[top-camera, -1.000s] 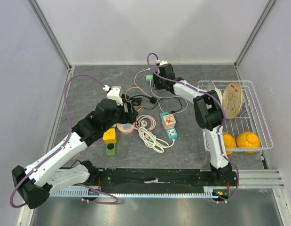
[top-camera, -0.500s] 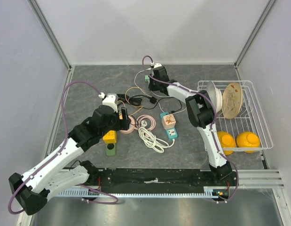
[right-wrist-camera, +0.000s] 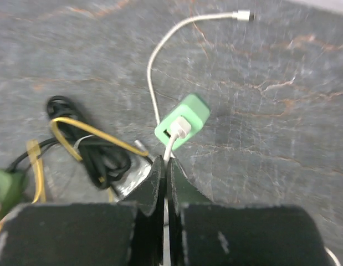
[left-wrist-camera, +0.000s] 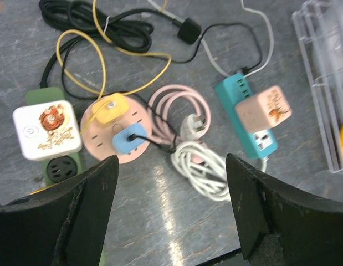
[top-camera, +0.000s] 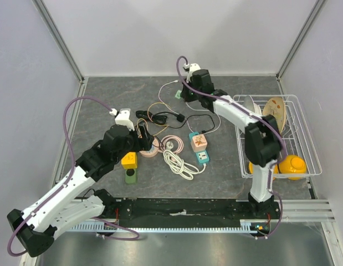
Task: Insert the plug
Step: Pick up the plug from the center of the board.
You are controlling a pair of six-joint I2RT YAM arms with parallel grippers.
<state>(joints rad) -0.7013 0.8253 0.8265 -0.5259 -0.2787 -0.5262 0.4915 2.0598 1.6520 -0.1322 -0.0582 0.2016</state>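
Green plug point(right-wrist-camera: 189, 113), boxy smooth plastic; right gripper point(right-wrist-camera: 164, 165) pinches its white cable point(right-wrist-camera: 173, 142).

Right hand point(right-wrist-camera: 164, 166) pinched tight on a thin white cord point(right-wrist-camera: 172, 145) plugged into the green adapter point(right-wrist-camera: 189, 117) hanging above the grey tabletop point(right-wrist-camera: 271, 111), black cable bundle point(right-wrist-camera: 102, 158) and yellow wire point(right-wrist-camera: 85, 129) at left.

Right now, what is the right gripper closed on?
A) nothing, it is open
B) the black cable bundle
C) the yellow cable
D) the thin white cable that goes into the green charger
D: in the right wrist view the right gripper is shut, and the white cable runs from the green charger down between its fingers.
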